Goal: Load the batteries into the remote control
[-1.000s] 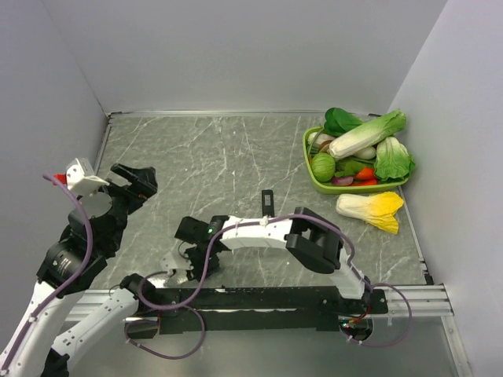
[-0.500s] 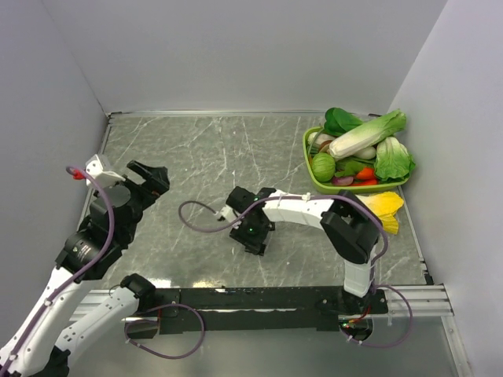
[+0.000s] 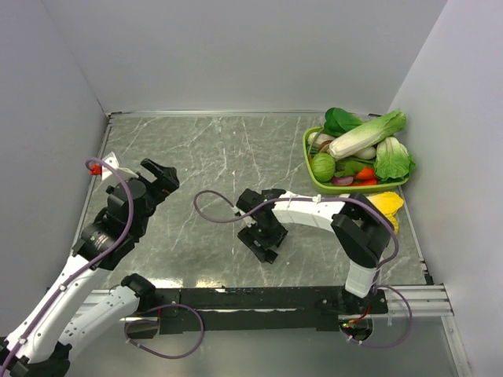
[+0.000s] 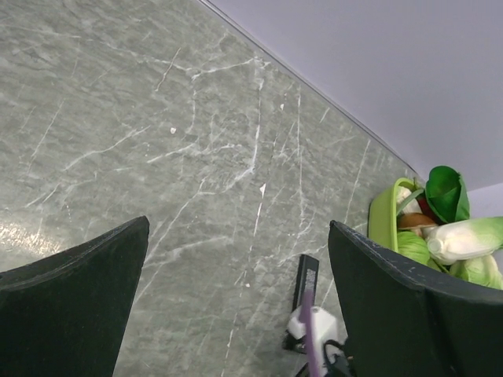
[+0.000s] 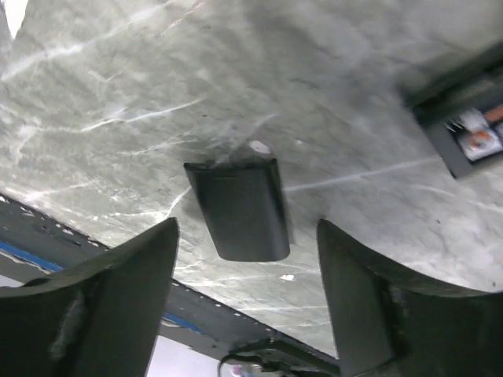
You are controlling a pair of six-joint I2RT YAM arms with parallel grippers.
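Note:
The remote control (image 4: 305,281) is a slim black bar lying flat on the marble table, seen in the left wrist view just beyond the right arm's white link. Its end (image 5: 460,129) also shows at the right wrist view's upper right. In the top view the right arm hides it. The batteries show in its open compartment in the right wrist view. My right gripper (image 5: 245,232) (image 3: 266,240) is open, pointing down over a short flat black cover piece (image 5: 240,210) that lies free on the table between its fingers. My left gripper (image 4: 238,228) (image 3: 161,179) hangs wide open and empty above bare table at the left.
A green basket (image 3: 309,166) full of toy vegetables stands at the back right, with a yellow-leaved cabbage (image 3: 387,206) lying in front of it. A purple cable (image 3: 212,214) loops off the right arm. Grey walls close in three sides, and the metal base rail (image 3: 259,297) runs along the near edge.
My right gripper swung from the near left to the table's middle, and its jaws have spread apart. The left gripper drifted slightly right, still open.

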